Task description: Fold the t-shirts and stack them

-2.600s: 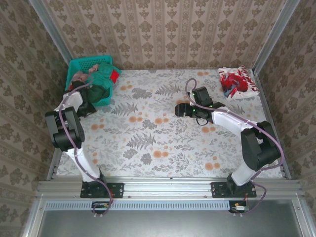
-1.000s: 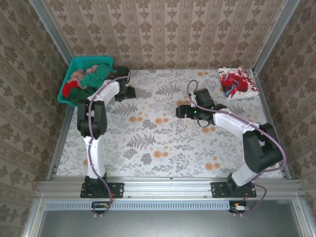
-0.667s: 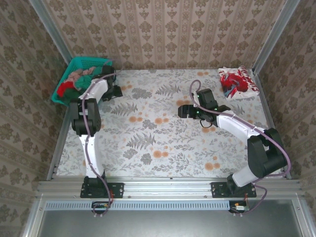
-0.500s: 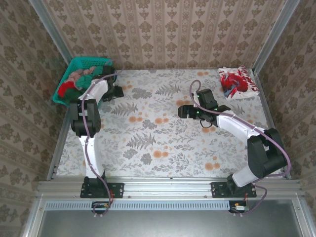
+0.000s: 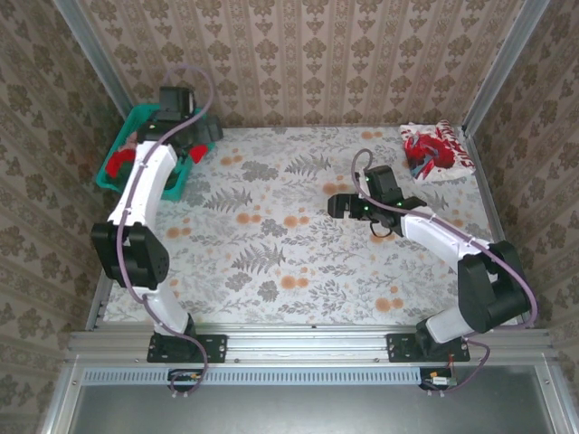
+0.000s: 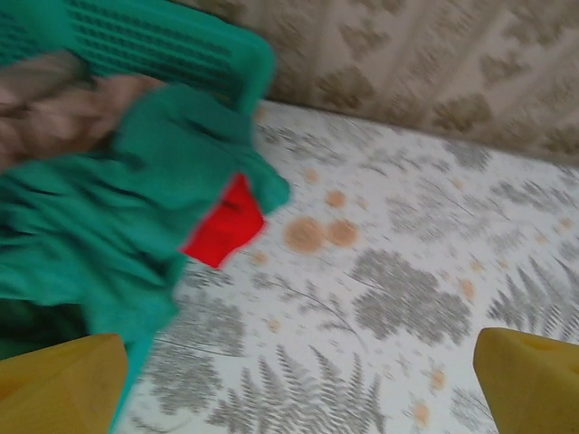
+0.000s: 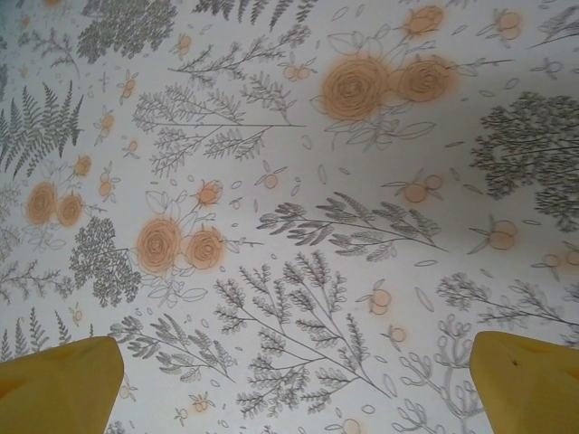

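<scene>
Step in hand, as a judgement: getting the next shirt out of the teal mesh basket (image 5: 134,122), which is sitting at the far-left corner of the table. The left gripper (image 6: 289,384) is hovering just beside the basket's table-side rim. Its jaws are spread fully wide, with the yellow fingertips (image 6: 63,375) showing at the bottom corners of the wrist view. Nothing is lying between them and they are touching nothing.

The teal-green t-shirt (image 6: 99,217) is spilling over the rim onto the floral tablecloth (image 6: 407,271). A red cloth (image 6: 226,224) is poking out under its edge and a salmon-pink cloth (image 6: 72,104) is lying behind it in the basket. The left wrist view is blurring, so the folds are hard to read.

Doing it well probably means:
- coming down on the overhanging teal fold
- pinching that shirt alone, not the red one under it
- staying off the mesh rim so the basket is not getting dragged
- lifting clear before carrying to the open middle

The right gripper (image 7: 289,380) is hanging over bare tablecloth mid-table, jaws also fully apart, gripping nothing. The red-and-white patterned t-shirt (image 5: 436,151) is lying folded in the far-right corner, well apart from both grippers
</scene>
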